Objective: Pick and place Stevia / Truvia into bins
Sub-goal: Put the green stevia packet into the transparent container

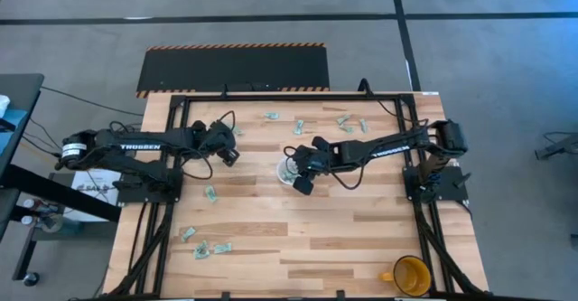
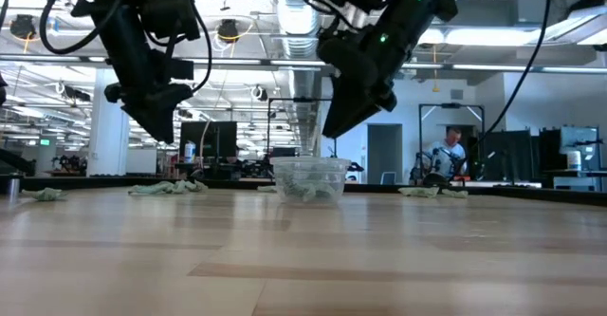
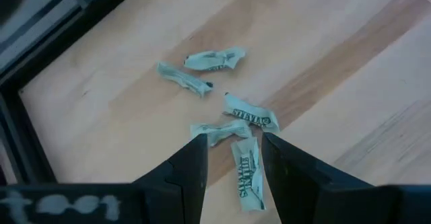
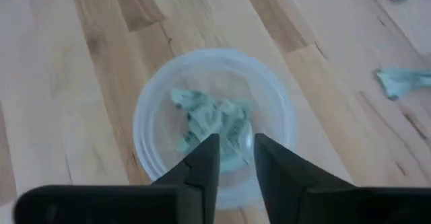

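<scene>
Right wrist view looks straight down into the clear cup (image 4: 214, 124): the right tool (image 4: 236, 158) hangs directly over it with its fingers parted a little and nothing between them. A crumpled heap of green-and-white sachets (image 4: 210, 126) already sits on the cup's bottom, so my read is a drop has just happened here.

From above, the cup (image 1: 289, 172) is near the middle of the surface (image 1: 289, 247), with the right tool (image 1: 303, 167) right at it. More loose sachets are scattered along the far edge (image 1: 346, 122) and some down by the near left corner (image 1: 213, 249).

The left tool (image 3: 234, 158) is the one set up for the next grab, I'd guess. It hovers above the surface with its fingers moderately spread and empty. One sachet (image 3: 248, 175) lies between the fingers, its long axis running roughly along them, so the jaws would close across its narrow side. A few others (image 3: 209, 59) lie just beyond it. The left arm is clearly nearer this cluster than the right.

A yellow mug (image 1: 412, 275) stands at the near right corner, well apart from everything.
</scene>
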Controlling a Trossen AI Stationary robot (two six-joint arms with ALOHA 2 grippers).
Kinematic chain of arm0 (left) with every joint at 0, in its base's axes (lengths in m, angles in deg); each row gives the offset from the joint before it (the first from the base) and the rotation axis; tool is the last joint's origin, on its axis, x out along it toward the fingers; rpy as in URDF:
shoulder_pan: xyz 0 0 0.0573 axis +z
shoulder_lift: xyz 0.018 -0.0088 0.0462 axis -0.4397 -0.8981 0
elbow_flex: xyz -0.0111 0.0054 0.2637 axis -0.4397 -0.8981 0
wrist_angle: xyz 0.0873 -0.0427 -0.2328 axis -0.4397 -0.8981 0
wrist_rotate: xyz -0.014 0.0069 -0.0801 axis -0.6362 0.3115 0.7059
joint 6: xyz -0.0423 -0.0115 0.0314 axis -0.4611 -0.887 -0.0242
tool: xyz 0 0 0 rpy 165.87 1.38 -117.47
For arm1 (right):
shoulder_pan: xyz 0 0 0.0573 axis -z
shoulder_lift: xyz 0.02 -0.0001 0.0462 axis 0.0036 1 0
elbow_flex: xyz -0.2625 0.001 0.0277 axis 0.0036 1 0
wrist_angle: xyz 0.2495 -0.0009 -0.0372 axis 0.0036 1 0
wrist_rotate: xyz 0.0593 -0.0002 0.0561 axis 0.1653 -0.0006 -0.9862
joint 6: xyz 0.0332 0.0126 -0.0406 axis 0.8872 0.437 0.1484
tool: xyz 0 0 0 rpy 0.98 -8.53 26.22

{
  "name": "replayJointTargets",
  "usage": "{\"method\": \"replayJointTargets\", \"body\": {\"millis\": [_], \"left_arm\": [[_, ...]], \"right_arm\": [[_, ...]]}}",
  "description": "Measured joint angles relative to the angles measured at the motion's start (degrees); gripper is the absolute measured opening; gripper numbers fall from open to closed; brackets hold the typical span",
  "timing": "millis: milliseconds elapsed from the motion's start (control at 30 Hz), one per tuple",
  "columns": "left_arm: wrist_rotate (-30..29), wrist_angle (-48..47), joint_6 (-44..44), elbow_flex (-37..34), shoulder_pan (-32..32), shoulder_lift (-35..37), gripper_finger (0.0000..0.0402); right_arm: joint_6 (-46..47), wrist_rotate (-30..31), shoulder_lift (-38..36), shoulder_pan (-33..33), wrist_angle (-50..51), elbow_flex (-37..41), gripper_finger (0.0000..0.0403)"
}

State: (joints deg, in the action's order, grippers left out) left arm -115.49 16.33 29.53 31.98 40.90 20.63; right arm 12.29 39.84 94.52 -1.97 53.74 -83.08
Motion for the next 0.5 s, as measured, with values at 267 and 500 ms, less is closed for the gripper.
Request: {"method": "replayJointTargets", "body": {"millis": [267, 500], "left_arm": [[4.4, 1.3, -0.5, -0.7, 1.7, 0.0, 0.0132], [8.2, 8.4, 2.8, -6.9, 4.3, 0.0, 0.0132]], "right_arm": [[0.8, 12.8, -6.4, -1.1, 7.6, 1.2, 0.0137], [7.3, 14.9, -10.2, -3.0, 9.2, 6.5, 0.0163]]}}
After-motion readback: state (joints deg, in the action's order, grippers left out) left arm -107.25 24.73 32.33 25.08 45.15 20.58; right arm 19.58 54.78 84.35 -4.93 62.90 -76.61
